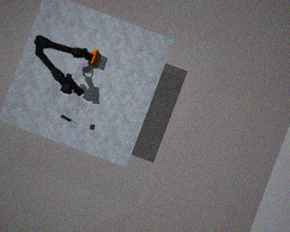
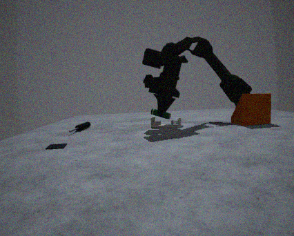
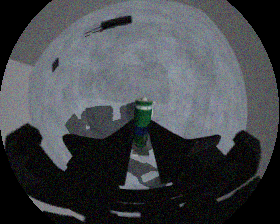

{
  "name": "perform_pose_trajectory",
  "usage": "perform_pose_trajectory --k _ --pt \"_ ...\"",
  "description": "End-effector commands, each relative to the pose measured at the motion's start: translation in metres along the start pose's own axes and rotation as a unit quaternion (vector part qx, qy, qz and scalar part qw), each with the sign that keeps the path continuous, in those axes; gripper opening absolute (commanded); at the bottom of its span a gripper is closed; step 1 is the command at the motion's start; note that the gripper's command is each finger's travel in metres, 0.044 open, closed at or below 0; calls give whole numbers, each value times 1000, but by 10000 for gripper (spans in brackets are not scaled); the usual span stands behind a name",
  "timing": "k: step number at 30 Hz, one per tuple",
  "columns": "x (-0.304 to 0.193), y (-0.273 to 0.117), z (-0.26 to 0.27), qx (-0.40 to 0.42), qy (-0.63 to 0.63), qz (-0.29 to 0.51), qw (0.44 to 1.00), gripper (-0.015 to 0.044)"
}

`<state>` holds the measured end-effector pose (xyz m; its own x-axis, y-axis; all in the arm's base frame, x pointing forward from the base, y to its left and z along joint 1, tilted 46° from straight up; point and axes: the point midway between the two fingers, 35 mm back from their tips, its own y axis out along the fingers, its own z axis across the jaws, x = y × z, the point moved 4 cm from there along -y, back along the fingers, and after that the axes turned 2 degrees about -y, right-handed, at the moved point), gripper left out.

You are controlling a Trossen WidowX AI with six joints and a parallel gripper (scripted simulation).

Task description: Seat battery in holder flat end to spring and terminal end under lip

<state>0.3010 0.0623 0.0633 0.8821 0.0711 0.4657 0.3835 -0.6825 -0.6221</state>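
Gripping the green battery [image 2: 161, 113] crosswise, the claw [image 2: 163, 107] hangs just above the holder [image 2: 165, 122].

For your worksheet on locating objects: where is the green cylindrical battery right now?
In the exterior view, the green cylindrical battery is held in the black tool, hovering just above the pale grey holder, left of the orange block.

- A mottled pale grey-blue table top [image 2: 193, 179] carried everything.
- A small pale battery holder [image 2: 165, 122] sat on it near the middle, in the arm's shadow.
- An orange block [image 2: 252, 109] stood at the right, at the arm's foot.
- A dark screwdriver [image 2: 80, 127] lay to the left.
- A flat dark square [image 2: 56, 146] lay near the screwdriver.
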Motion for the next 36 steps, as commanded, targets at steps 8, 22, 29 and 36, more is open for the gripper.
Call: perform_pose_trajectory --k 8,22,29,36 --pt "-5 3 0 2 -3 -32 999 66" --pt "-12 8 0 2 -6 -71 997 66" --pt "-16 9 0 2 -6 -89 996 66" --pt "-20 11 -2 1 -7 -107 994 66"
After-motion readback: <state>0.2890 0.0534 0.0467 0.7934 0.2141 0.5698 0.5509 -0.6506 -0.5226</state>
